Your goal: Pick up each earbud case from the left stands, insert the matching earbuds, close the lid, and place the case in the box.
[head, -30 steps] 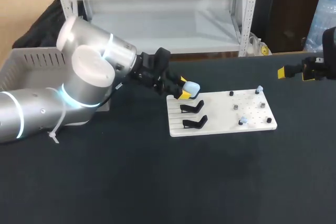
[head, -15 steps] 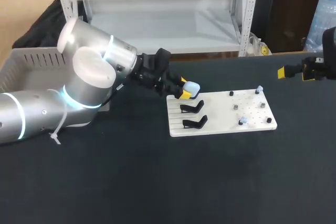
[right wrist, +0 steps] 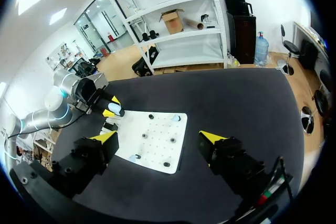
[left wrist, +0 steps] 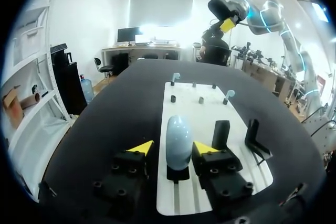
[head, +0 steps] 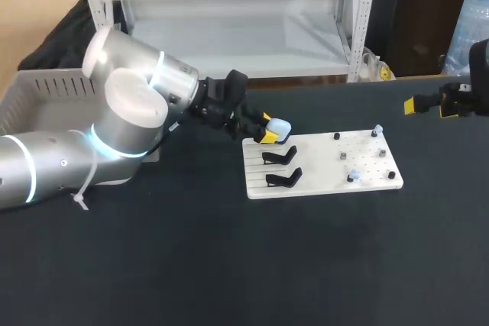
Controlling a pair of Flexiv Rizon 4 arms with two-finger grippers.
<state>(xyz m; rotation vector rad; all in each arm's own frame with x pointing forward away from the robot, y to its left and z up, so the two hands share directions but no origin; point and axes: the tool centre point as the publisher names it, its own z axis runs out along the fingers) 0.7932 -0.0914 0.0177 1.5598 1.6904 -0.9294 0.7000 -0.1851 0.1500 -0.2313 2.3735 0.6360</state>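
A pale blue earbud case [head: 280, 127] [left wrist: 178, 132] stands upright on the rearmost black stand of the white board [head: 367, 177]. My left gripper [head: 269, 129] [left wrist: 173, 148] straddles it, open; a gap shows beside one yellow tip and the other tip is almost against the case. Two empty black stands [head: 279, 156] [head: 283, 179] sit beside it. Small blue earbuds [head: 377, 130] [head: 352, 176] rest on pegs at the board's other end. My right gripper [head: 430, 104] [right wrist: 160, 139] hovers open far to the right, above the table, with nothing between its fingers.
A grey box [head: 38, 89] sits at the table's left edge behind my left arm. Short dark pegs [head: 337, 137] dot the board. Black tabletop stretches all around the board [right wrist: 157, 129].
The left gripper's fingers have drawn slightly closer around the earbud case. Neither arm has otherwise shifted.
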